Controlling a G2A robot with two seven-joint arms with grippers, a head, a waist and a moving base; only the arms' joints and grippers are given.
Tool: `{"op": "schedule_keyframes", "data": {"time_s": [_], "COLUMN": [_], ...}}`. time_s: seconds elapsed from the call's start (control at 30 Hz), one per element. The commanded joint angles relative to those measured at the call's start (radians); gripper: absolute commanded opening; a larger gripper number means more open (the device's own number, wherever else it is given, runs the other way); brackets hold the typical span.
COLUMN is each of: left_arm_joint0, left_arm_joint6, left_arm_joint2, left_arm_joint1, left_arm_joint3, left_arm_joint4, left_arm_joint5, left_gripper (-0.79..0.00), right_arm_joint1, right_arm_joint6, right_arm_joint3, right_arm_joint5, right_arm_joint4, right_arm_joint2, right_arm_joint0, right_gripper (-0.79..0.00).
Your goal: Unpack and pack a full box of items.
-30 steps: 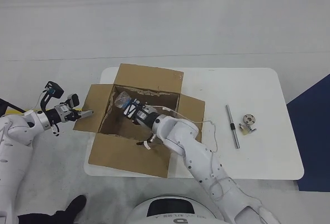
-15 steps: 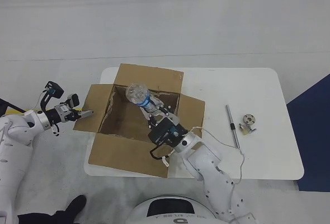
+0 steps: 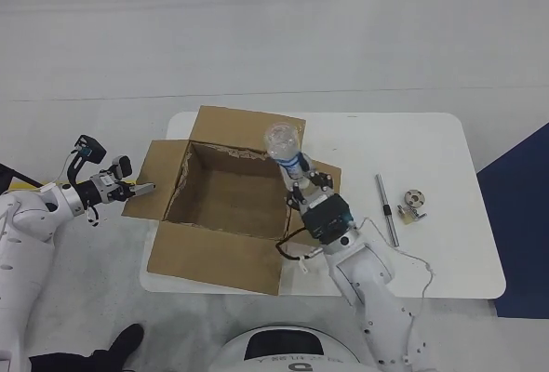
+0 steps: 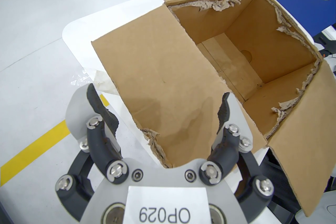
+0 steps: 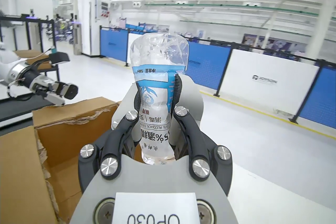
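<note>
1. Bottle (image 3: 284,149) of clear liquid with a blue label is clamped in my right claw (image 3: 300,184); the fingers press on its labelled waist and its wide base points up
2. I hold it above the right rim of the open cardboard box (image 3: 214,256)
3. My left claw (image 3: 147,188) is spread wide at the left flap of the box, and the torn flap edge lies between the fingers
4. On the white table (image 3: 423,260), to the right of the box, lie a metal rod (image 3: 387,210) and, just beside it, a small round metal part (image 3: 413,200)
</note>
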State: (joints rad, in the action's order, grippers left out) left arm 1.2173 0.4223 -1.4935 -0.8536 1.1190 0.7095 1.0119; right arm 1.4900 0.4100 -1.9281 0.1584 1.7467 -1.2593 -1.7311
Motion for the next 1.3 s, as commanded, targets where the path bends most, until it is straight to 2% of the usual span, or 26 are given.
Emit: {"op": "schedule_keyframes", "data": {"time_s": [0.0, 0.07, 0.17, 0.33, 0.43, 0.83, 0.9, 0.97, 1.07, 1.1, 1.13, 1.17, 1.27], "left_arm_joint0": [0.0, 0.0, 0.0, 0.0, 0.0, 0.0, 0.0, 0.0, 0.0, 0.0, 0.0, 0.0, 0.0], "left_arm_joint6": [0.0, 0.0, 0.0, 0.0, 0.0, 0.0, 0.0, 0.0, 0.0, 0.0, 0.0, 0.0, 0.0], "left_arm_joint2": [0.0, 0.0, 0.0, 0.0, 0.0, 0.0, 0.0, 0.0, 0.0, 0.0, 0.0, 0.0, 0.0], "left_arm_joint1": [0.0, 0.0, 0.0, 0.0, 0.0, 0.0, 0.0, 0.0, 0.0, 0.0, 0.0, 0.0, 0.0], "left_arm_joint3": [0.0, 0.0, 0.0, 0.0, 0.0, 0.0, 0.0, 0.0, 0.0, 0.0, 0.0, 0.0, 0.0], "left_arm_joint4": [0.0, 0.0, 0.0, 0.0, 0.0, 0.0, 0.0, 0.0, 0.0, 0.0, 0.0, 0.0, 0.0], "left_arm_joint5": [0.0, 0.0, 0.0, 0.0, 0.0, 0.0, 0.0, 0.0, 0.0, 0.0, 0.0, 0.0, 0.0], "left_gripper": [0.0, 0.0, 0.0, 0.0, 0.0, 0.0, 0.0, 0.0, 0.0, 0.0, 0.0, 0.0, 0.0], "right_arm_joint1": [-0.006, -0.01, -0.016, -0.026, -0.03, -0.04, -0.041, -0.041, -0.043, -0.044, -0.044, -0.044, -0.045], "right_arm_joint6": [0.035, 0.037, -0.05, -0.432, -0.568, -0.735, -0.759, -0.779, -0.787, -0.791, -0.795, -0.796, -0.761], "right_arm_joint3": [-0.025, -0.037, -0.041, -0.017, 0.013, 0.121, 0.132, 0.137, 0.14, 0.142, 0.143, 0.144, 0.134], "right_arm_joint5": [-0.038, -0.066, -0.076, -0.036, -0.017, -0.044, -0.077, -0.104, -0.099, -0.1, -0.107, -0.119, -0.143], "right_arm_joint4": [-0.035, -0.083, -0.147, -0.22, -0.258, -0.331, -0.325, -0.319, -0.316, -0.314, -0.314, -0.316, -0.313], "right_arm_joint2": [-0.052, -0.101, -0.164, -0.238, -0.256, -0.288, -0.293, -0.289, -0.282, -0.281, -0.281, -0.282, -0.283], "right_arm_joint0": [-0.063, -0.115, -0.163, -0.146, -0.106, -0.034, -0.024, -0.014, -0.008, -0.007, -0.005, -0.004, -0.009], "right_gripper": [-0.785, -0.785, -0.785, -0.785, -0.785, -0.785, -0.643, -0.456, -0.292, -0.148, -0.052, 0.0, 0.0]}}
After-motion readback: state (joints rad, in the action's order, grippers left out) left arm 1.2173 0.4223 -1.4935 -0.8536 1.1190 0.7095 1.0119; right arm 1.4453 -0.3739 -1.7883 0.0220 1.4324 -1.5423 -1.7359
